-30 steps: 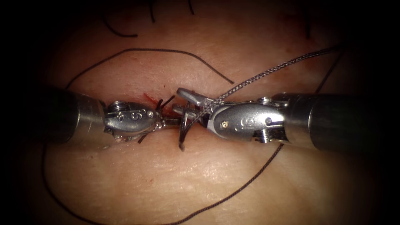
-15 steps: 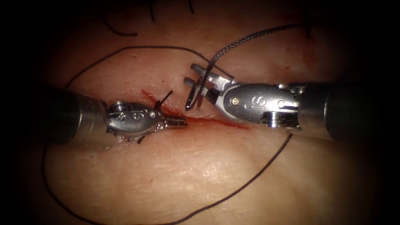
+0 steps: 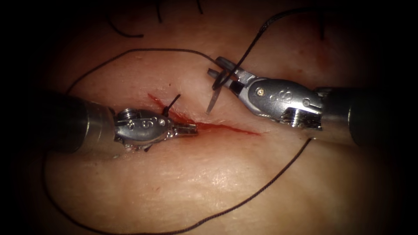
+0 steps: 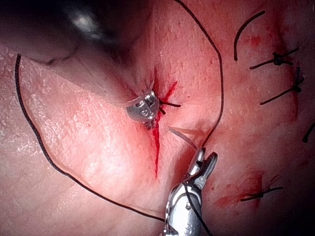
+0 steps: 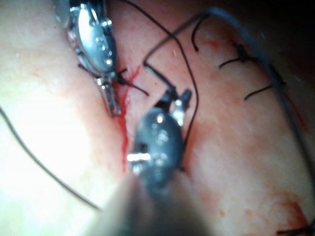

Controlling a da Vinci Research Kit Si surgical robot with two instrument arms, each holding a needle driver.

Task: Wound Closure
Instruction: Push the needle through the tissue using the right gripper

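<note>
We see the right tool (image 3: 220,72) above the cut (image 3: 217,127), jaws clamped on the needle (image 3: 214,99) near its upper end; the needle hangs clear of the tissue (image 3: 209,174), thread (image 3: 257,37) trailing up from the jaws. The left tool (image 3: 187,129) lies on the cut with jaws closed, holding nothing.

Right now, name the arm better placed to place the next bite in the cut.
Right, probably: the right tool holds the needle near its back end, free of the tissue, above the cut. The left tool lies shut on the cut, holding nothing.
</note>
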